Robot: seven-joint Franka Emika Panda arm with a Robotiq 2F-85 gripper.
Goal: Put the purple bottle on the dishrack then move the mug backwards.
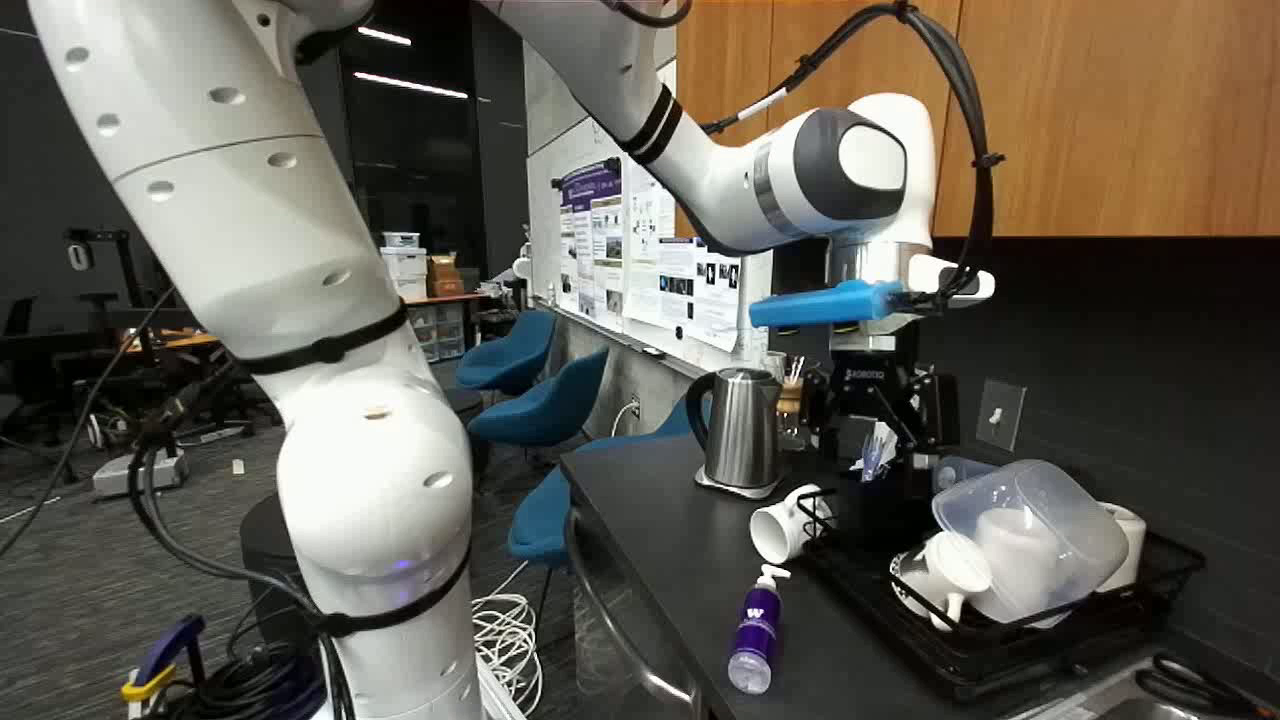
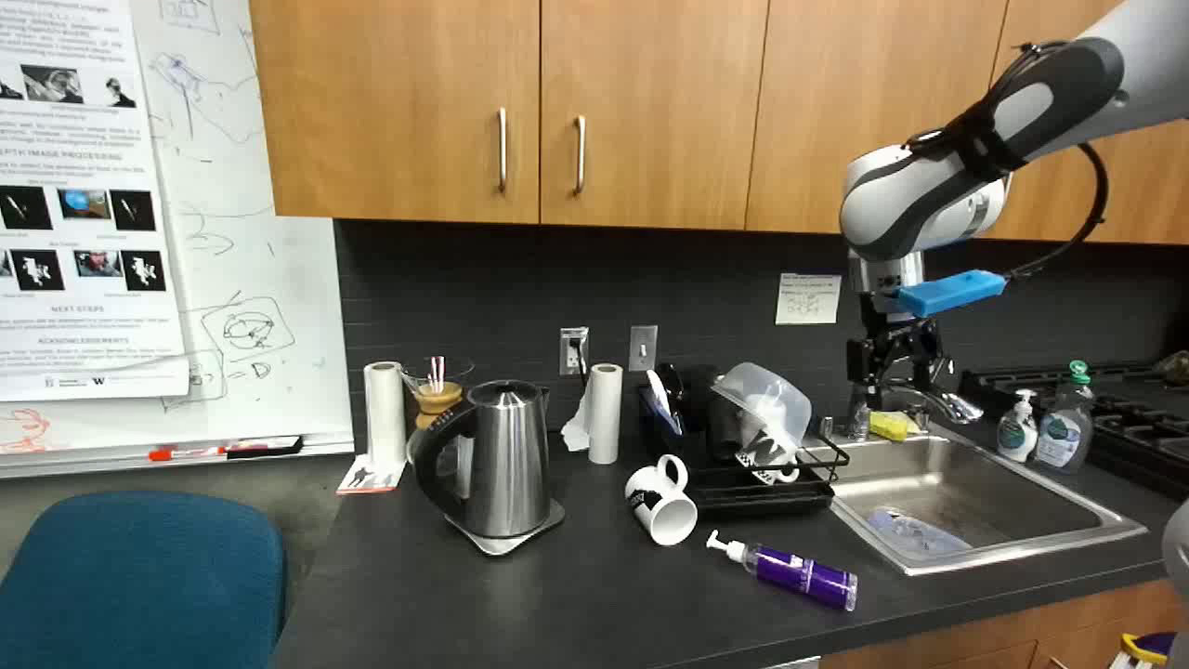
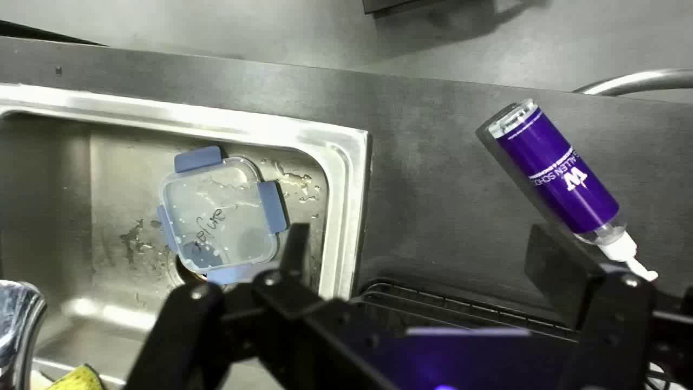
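Note:
The purple bottle [image 1: 757,632] [image 2: 801,576] [image 3: 557,168] lies on its side on the dark counter, its white pump end pointing towards the mug. Tipped over beside the rack is the white mug [image 1: 782,528] [image 2: 663,506], handle up. The black dishrack [image 1: 985,662] [image 2: 764,500] holds clear and white ware; only its wire edge [image 3: 465,306] shows in the wrist view. My gripper [image 1: 885,450] [image 2: 899,386] [image 3: 422,249] hangs well above the counter, jaws wide apart with nothing between them. In the wrist view the bottle is off to the right, its pump partly behind a finger.
A steel kettle [image 1: 742,425] [image 2: 509,465] stands past the mug. Next to the rack is the sink [image 2: 1068,531] [image 3: 346,200] with a clear lid [image 3: 216,216] inside and a faucet [image 2: 952,404]. Soap bottles [image 2: 1066,432] stand behind it. Wooden cabinets [image 2: 650,111] overhang the counter.

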